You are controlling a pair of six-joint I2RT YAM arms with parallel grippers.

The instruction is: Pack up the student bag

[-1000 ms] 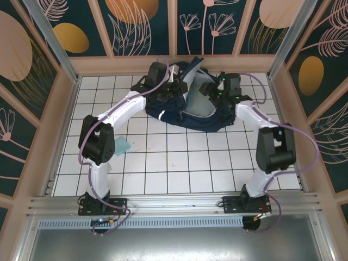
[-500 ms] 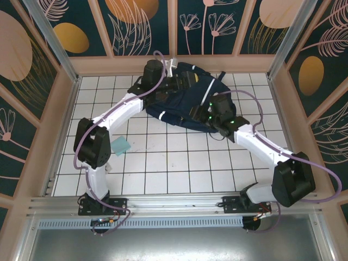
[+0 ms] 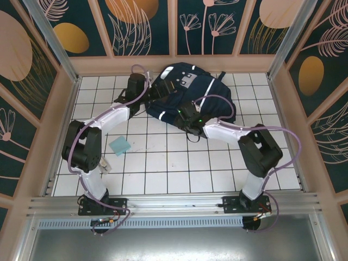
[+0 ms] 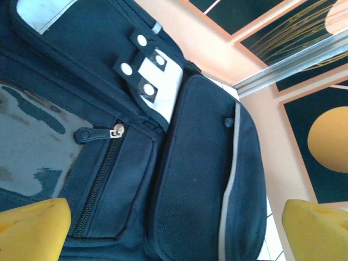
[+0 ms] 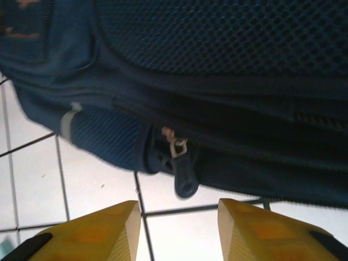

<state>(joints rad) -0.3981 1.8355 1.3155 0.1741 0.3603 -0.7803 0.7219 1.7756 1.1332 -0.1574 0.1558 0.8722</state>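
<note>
The student bag (image 3: 197, 93), navy with white stripes and grey-white patches, lies flat at the back of the tiled table. My left gripper (image 3: 147, 97) sits at its left end. In the left wrist view the left gripper (image 4: 176, 234) is open wide, yellow fingertips (image 4: 32, 228) apart over the bag's side pocket (image 4: 201, 179) and a front zipper pull (image 4: 87, 133). My right gripper (image 3: 180, 114) is at the bag's near edge. In the right wrist view the right gripper (image 5: 176, 231) is open just short of a dangling zipper pull (image 5: 185, 176), not touching it.
A small teal pad (image 3: 119, 145) lies on the white tiles left of centre. The wooden back wall (image 3: 174, 64) runs close behind the bag, and side walls close in the table. Open tiles stretch between the bag and the arm bases.
The right arm swung from the bag's right side to the middle of its near edge. The left gripper drew back to the left. The bag's raised flap has dropped and it now lies flat.
</note>
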